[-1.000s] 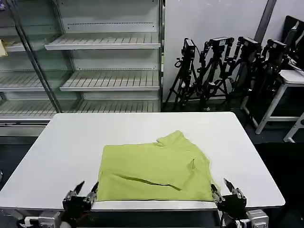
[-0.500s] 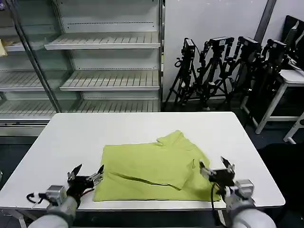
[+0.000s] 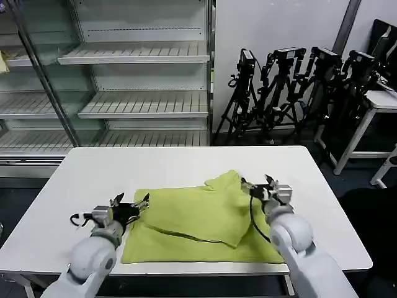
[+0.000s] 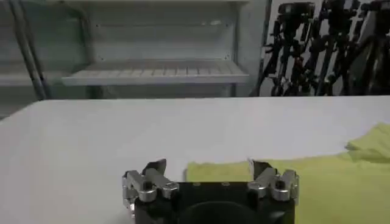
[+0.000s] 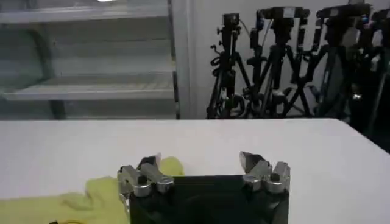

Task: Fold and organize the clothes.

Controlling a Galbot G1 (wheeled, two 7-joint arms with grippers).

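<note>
You've got the T-shirt [image 3: 198,223] lying flat on the white surface [image 3: 93,180], sitting toward the 6 o'clock half of it in the head view, roughly centred side to side. It's partly folded: one layer lies over the body w/ a diagonal edge running toward 4 o'clock, and a bunched bit pokes up at the shirt's 12–1 o'clock corner.

Your left hand [image 3: 131,205] is at the shirt's 9–10 o'clock corner, low over the surface, fingers spread wide, gripping nothing. In the left wrist view the left hand [image 4: 210,173] has the shirt's edge [image 4: 317,182] right in front of its tips, one fingertip [image 4: 262,167] over the cloth, the other over bare surface.

Your right hand [image 3: 260,184] is at the shirt's 1–2 o'clock corner, by the bunched bit, also spread wide and gripping nothing. Right wrist view: the right hand [image 5: 201,161] has the yellow-green cloth [image 5: 91,195] next to one finger, the rest over bare surface.

Behind the surface, at 12 o'clock: metal shelving [image 3: 136,74]; tripods [image 3: 291,93] at 1–2 o'clock.
</note>
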